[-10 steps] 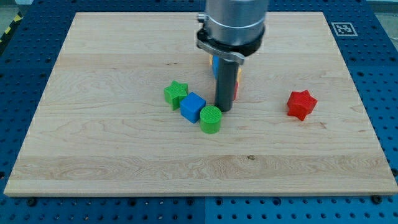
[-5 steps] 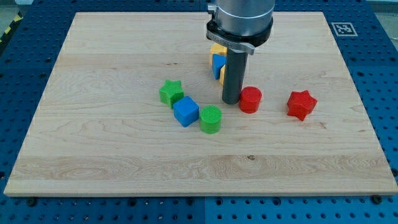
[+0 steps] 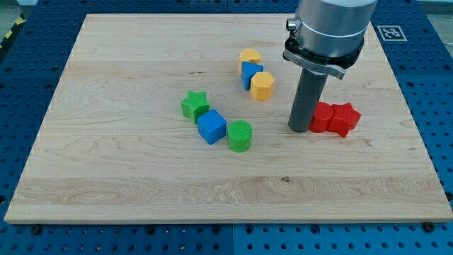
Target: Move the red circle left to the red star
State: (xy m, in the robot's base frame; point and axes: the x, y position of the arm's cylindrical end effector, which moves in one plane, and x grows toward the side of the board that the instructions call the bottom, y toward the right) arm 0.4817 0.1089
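The red circle (image 3: 323,117) lies on the wooden board, touching the left side of the red star (image 3: 345,118) at the view's right. My tip (image 3: 300,129) stands on the board right against the red circle's left side. The rod rises from it to the grey arm body at the view's top.
A green star (image 3: 194,105), a blue cube (image 3: 211,127) and a green cylinder (image 3: 240,135) sit in a row near the board's middle. Above them are a yellow block (image 3: 249,56), a blue block (image 3: 250,72) and a yellow hexagon (image 3: 262,86). A marker tag (image 3: 389,32) is at the top right.
My tip has moved to the view's right, pushing the red circle right until it touches the red star. The green star and blue cube shifted slightly left early on.
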